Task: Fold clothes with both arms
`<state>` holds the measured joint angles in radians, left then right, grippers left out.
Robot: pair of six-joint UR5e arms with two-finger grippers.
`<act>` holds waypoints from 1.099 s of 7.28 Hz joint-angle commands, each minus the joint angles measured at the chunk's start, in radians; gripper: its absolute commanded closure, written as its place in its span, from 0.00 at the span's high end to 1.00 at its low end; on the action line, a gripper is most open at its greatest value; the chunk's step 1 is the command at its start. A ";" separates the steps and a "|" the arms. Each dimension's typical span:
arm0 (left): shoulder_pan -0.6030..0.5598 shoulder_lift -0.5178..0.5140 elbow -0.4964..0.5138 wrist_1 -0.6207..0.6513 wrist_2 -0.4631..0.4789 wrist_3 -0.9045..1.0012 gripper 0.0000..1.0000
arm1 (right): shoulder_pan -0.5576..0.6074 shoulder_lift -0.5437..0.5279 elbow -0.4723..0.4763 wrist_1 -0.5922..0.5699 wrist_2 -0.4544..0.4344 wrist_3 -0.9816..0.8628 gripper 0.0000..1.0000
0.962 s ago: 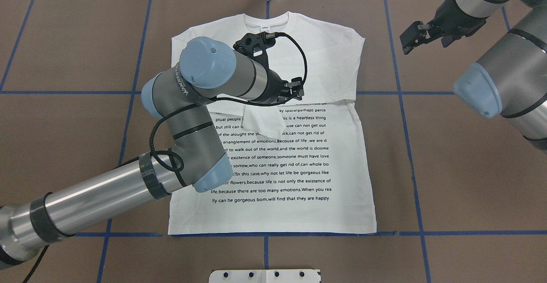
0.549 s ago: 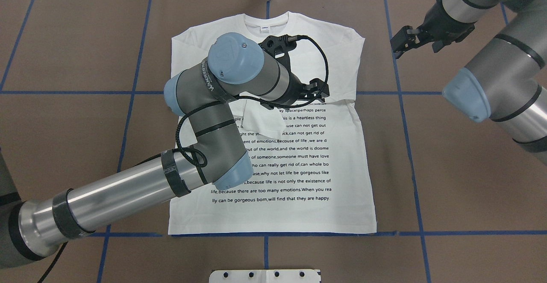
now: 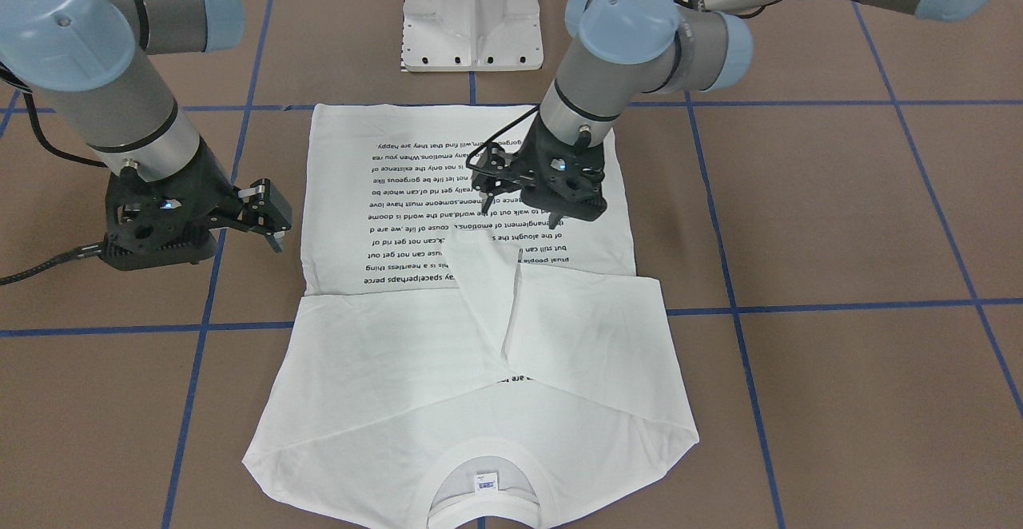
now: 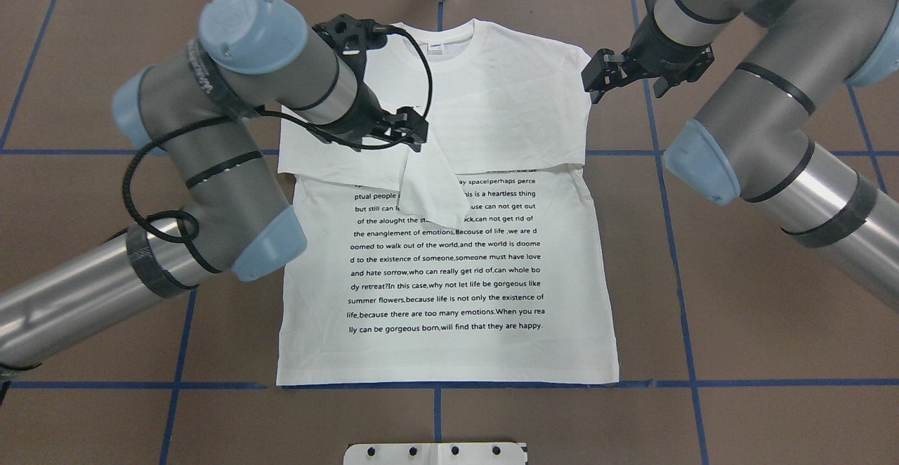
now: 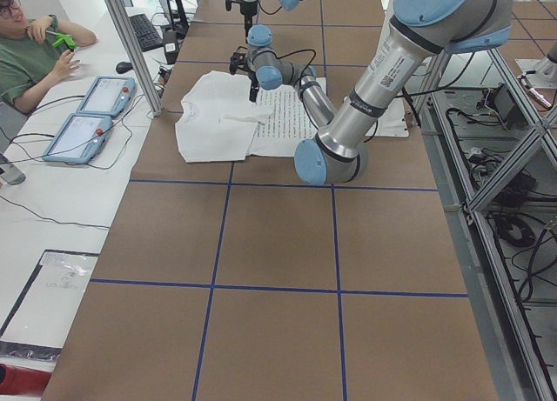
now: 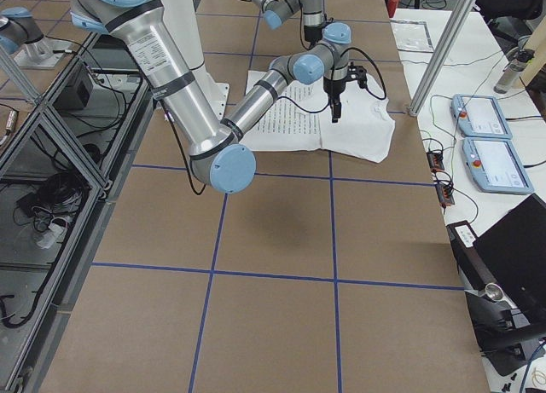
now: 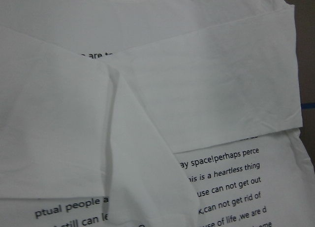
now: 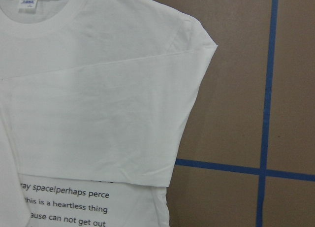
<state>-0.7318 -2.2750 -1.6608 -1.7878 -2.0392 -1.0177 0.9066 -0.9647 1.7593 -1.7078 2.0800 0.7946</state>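
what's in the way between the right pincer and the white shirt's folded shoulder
Nothing visible. The right pincer hangs open right at the folded shoulder edge of the white long-sleeved T-shirt with black text, with only bare brown table around it.

One white T-shirt (image 4: 506, 100), left arm (image 4: 211, 184) and right arm (image 4: 765, 114) making two, one pedestal base (image 3: 471, 17), apparently two tablets (image 5: 106, 95)

Overhead looks down from behind the base (image 3: 471, 9); front faces it. Distant end views look along the table (image 4: 737, 275). Close wrist views beneath my left gripper (image 4: 407, 128) and right gripper (image 4: 595, 80) share three text lines of the T-shirt (image 4: 506, 100).
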 commanded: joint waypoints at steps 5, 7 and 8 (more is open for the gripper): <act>-0.354 0.210 -0.073 0.102 -0.188 0.623 1.00 | -0.251 0.491 -0.557 0.054 -0.283 0.326 1.00; -0.354 0.212 -0.074 0.099 -0.190 0.627 1.00 | -0.328 0.535 -0.662 0.108 -0.377 0.385 1.00; -0.354 0.213 -0.080 0.099 -0.190 0.624 1.00 | -0.371 0.552 -0.705 0.111 -0.452 0.426 1.00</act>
<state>-1.0839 -2.0645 -1.7364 -1.6881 -2.2265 -0.3965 0.5887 -0.4370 1.1117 -1.6086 1.7099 1.1741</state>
